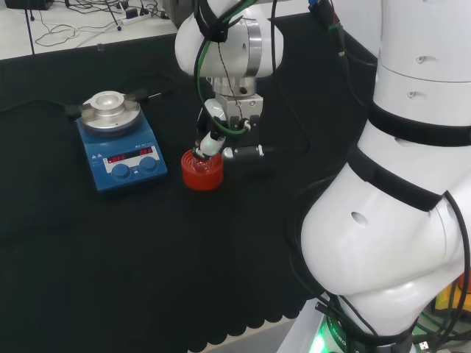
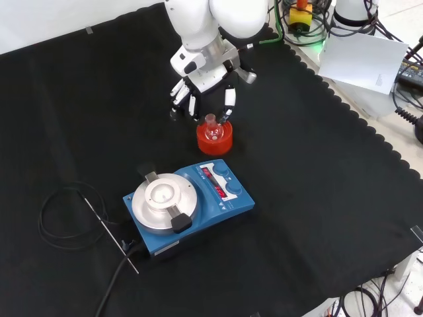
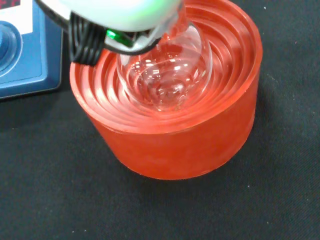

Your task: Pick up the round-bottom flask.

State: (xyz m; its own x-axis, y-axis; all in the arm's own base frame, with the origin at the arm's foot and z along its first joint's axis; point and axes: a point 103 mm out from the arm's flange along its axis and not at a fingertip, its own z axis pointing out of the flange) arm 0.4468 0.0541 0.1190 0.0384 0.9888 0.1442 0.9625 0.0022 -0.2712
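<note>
Close under the wrist camera, the clear glass round-bottom flask [image 3: 167,75] sits in its red ribbed ring stand [image 3: 170,135] while the black and white hand [image 2: 201,89], fingers relaxed and ungrasping, hovers round the flask's neck; drawing back seems next.

Even, bright overhead light leaves only faint shadows on the matte black cloth-covered desk [image 2: 317,198], while small highlights glint on the clear glass round-bottom flask [image 3: 167,75] beneath a blurred, out-of-focus white hand [image 3: 110,15].
</note>
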